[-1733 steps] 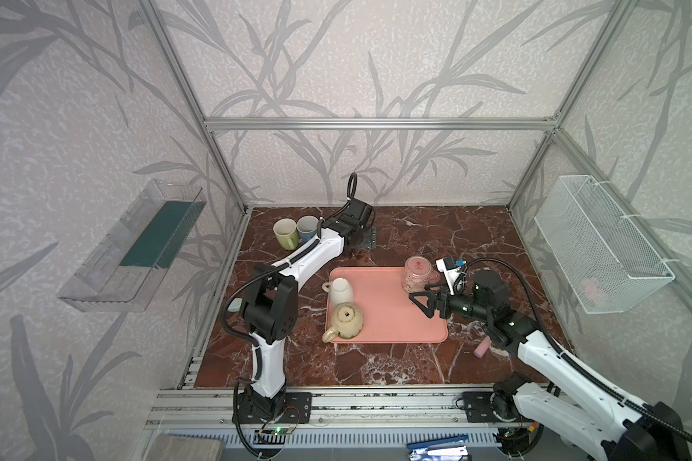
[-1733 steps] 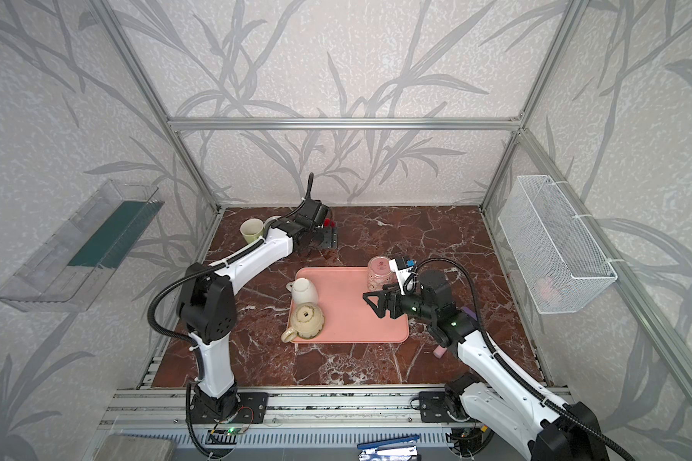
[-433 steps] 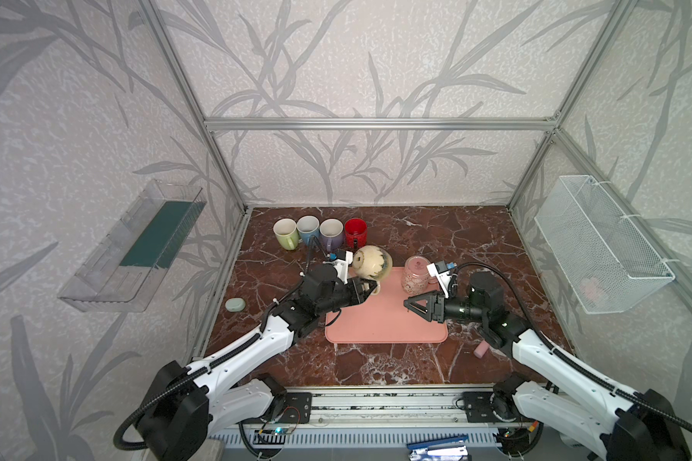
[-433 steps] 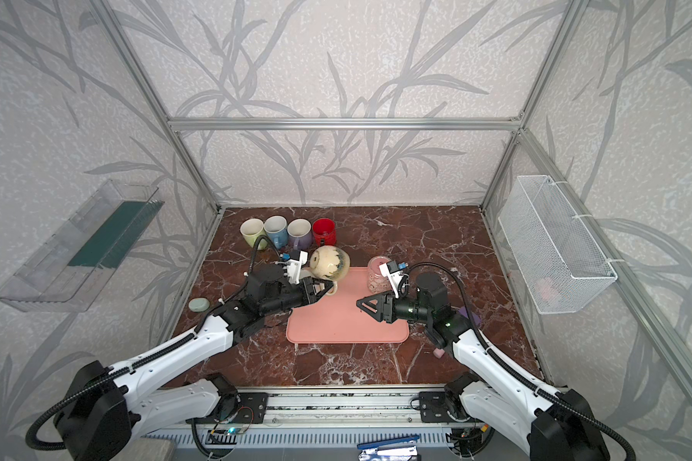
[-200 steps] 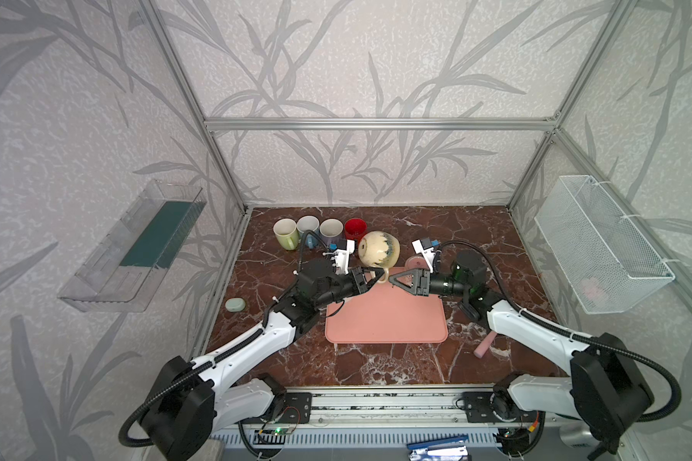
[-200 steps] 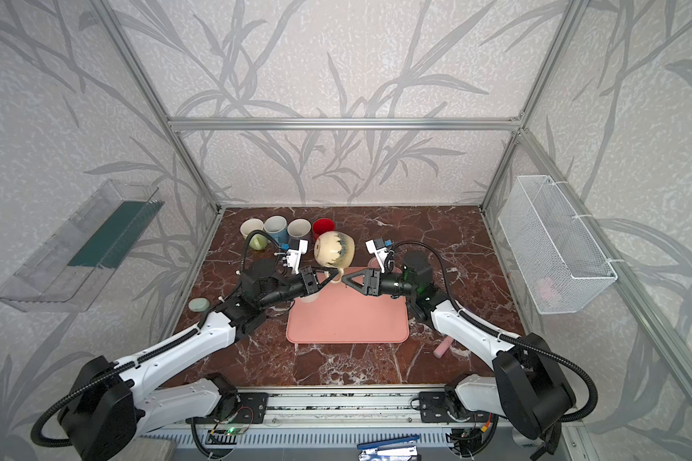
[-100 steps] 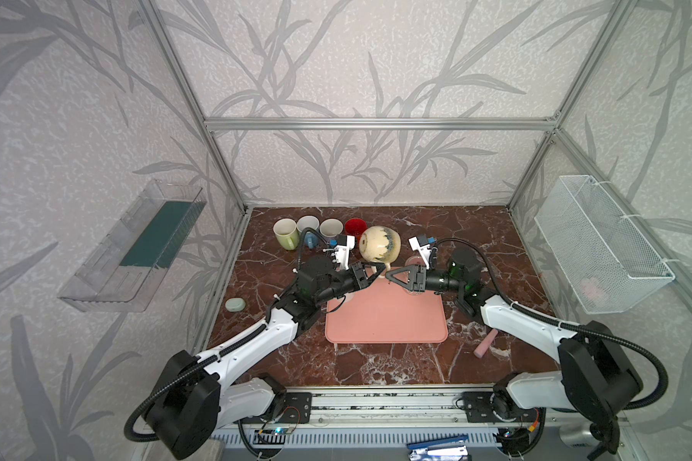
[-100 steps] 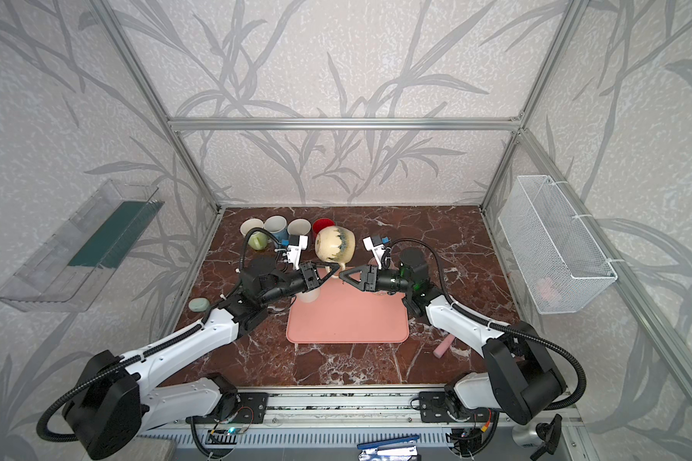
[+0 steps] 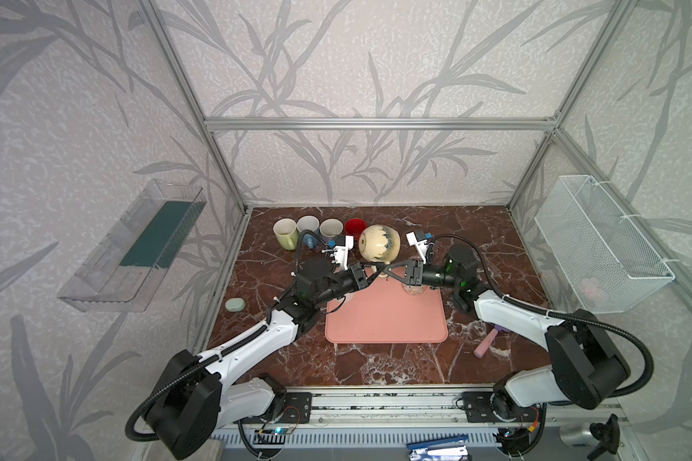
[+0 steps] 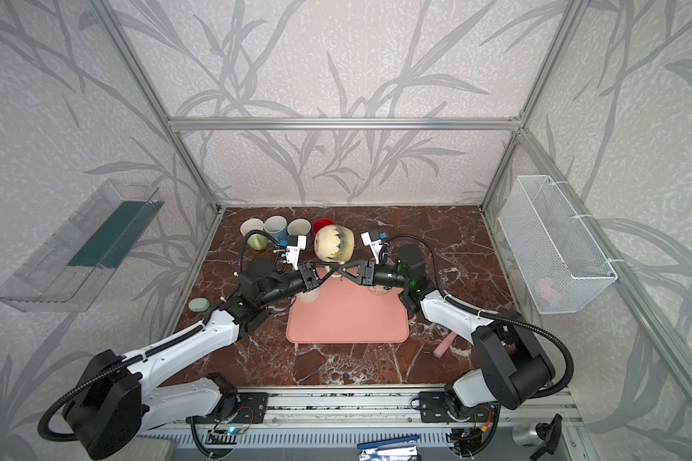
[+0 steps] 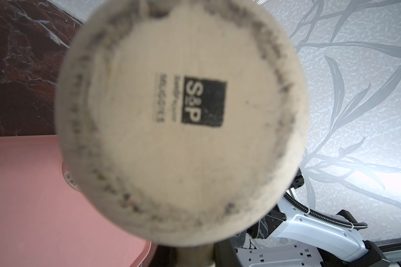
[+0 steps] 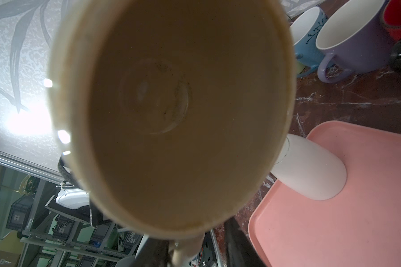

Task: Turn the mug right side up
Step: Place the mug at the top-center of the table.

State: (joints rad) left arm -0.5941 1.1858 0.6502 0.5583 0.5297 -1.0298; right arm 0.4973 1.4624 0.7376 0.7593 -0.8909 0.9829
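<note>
Cream mug [image 9: 379,242] — empty; sideways, aloft

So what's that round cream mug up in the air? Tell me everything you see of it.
The mug is bulbous cream ceramic with blue-green glaze near its rim. It hangs sideways near the pink tray, empty, stamped base toward the left arm, mouth toward the right. The left gripper is shut on its handle; the right gripper reaches the same spot.
</note>
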